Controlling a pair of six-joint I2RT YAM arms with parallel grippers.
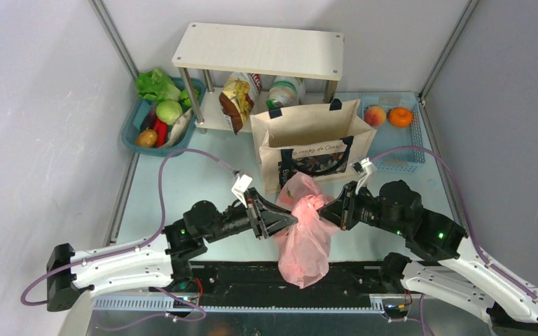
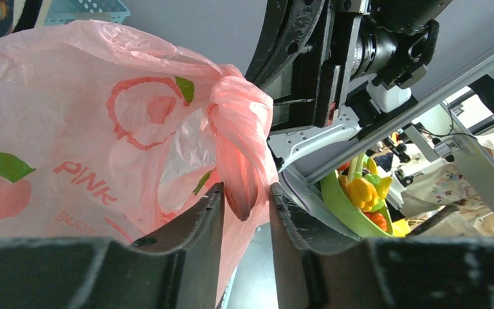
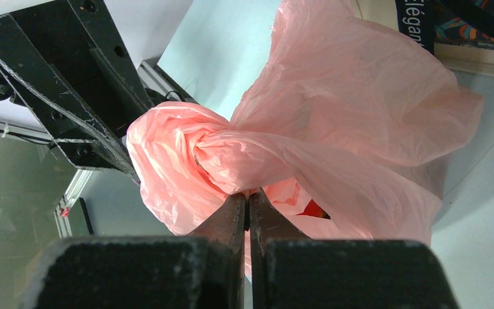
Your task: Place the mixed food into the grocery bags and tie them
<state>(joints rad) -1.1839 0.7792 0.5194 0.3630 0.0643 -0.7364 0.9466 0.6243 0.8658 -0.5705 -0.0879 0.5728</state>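
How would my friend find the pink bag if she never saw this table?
Find the white shelf at the back of the table, then come forward to the beige tote standing in front of it. Just nearer than the tote, in the middle, hangs the pink bag. It is the only thin, crinkly plastic one, knotted on top, with peach pictures.

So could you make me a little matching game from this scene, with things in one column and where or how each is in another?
1. pink bag
2. canvas tote
3. right gripper
4. blue basket

A. far right, fruit inside
B. shut on pink plastic
C. knotted at the top
D. stands open before the shelf

Pairs: 1-C, 2-D, 3-B, 4-A
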